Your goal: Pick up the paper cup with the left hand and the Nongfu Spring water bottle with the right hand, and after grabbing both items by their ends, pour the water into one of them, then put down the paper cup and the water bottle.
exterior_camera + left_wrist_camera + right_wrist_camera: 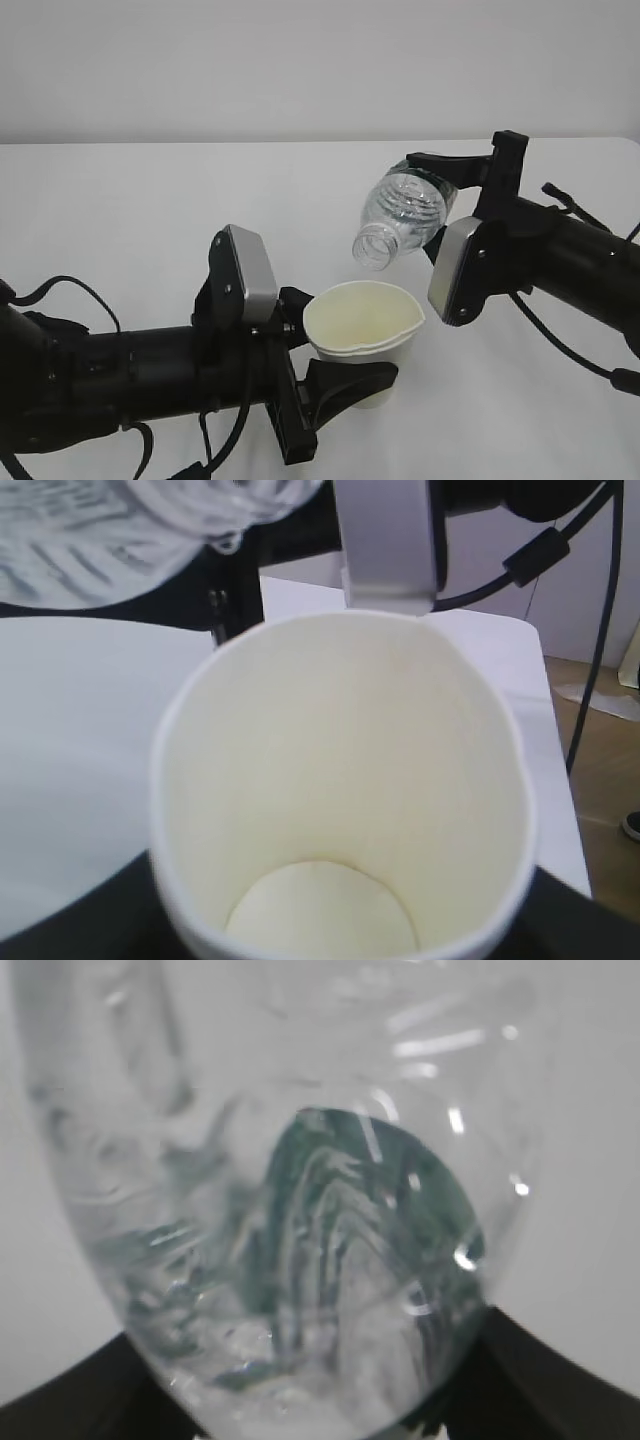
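White table (150,200), pale wall behind. One paper cup (362,325) lower centre, upright, rim squashed, clamped by left hand (335,375). One Nongfu Spring water bottle (402,217) upper right of centre, tilted mouth-down over cup, gripped by right hand (455,195). Two arms total.

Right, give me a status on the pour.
Done: the left end effector holds the paper cup, and the right end effector holds the Nongfu Spring water bottle. In hand: the bottle is tipped mouth-down above the cup; no stream is visible and the cup bottom looks dry. Left: pouring, then setting both down.
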Tool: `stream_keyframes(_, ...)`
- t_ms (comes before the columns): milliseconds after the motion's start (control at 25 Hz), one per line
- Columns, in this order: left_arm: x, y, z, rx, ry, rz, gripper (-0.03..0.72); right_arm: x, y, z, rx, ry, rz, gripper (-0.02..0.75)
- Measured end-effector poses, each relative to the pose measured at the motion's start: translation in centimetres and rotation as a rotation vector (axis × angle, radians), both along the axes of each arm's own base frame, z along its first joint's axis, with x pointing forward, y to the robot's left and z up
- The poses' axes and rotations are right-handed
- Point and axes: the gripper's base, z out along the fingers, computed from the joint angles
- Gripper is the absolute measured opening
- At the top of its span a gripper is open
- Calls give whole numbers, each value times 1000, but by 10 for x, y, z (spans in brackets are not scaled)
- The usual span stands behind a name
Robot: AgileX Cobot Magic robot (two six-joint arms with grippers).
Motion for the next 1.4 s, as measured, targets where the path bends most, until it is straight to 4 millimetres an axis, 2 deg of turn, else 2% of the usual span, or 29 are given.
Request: stream_keyframes(1400, 2, 1, 0, -7, 5, 27, 438, 3, -1, 2, -61, -58, -19, 480)
